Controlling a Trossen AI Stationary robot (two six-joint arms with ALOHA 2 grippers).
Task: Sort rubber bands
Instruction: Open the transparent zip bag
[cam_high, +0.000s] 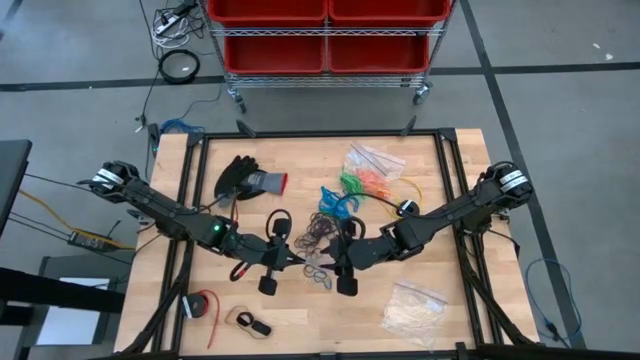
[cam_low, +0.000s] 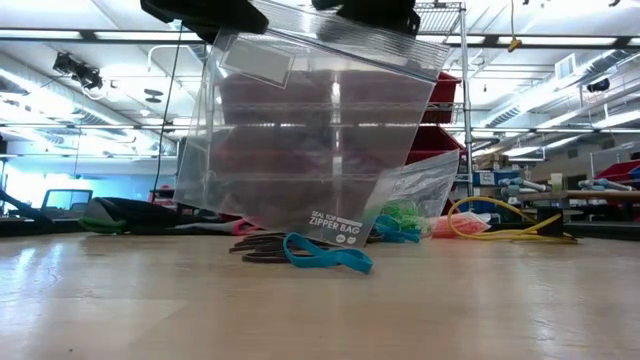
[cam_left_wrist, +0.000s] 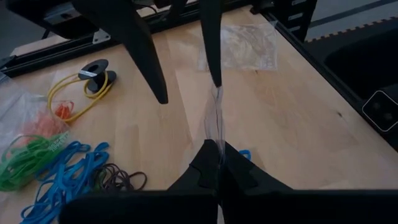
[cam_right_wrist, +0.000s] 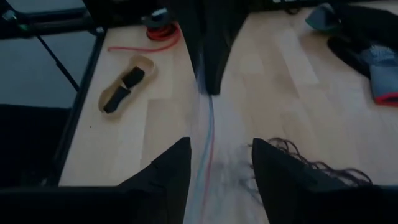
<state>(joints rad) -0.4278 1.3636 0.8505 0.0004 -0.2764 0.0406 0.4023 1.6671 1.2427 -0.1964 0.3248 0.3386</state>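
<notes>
On table centre: rubber bands (cam_high: 322, 232), light, limp, tangle-prone; lift by one loop. Left hand (cam_left_wrist: 217, 163) pinched zipper bag (cam_low: 310, 140); right hand (cam_right_wrist: 214, 163) spread.

1. The tabletop (cam_low: 150, 300) was pale, matt wood.
2. The zipper bag (cam_low: 300, 150) was clear, glossy plastic.
3. The rubber bands (cam_low: 325, 255) looked smooth and elastic.
4. The glove (cam_high: 245, 178) looked like knitted cloth.

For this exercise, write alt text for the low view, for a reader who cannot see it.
A clear plastic zipper bag hangs upright over the wooden table, held at its top edge from above. Below it lie a blue rubber band and dark rubber bands; green bands and a yellow cable sit behind.
</notes>
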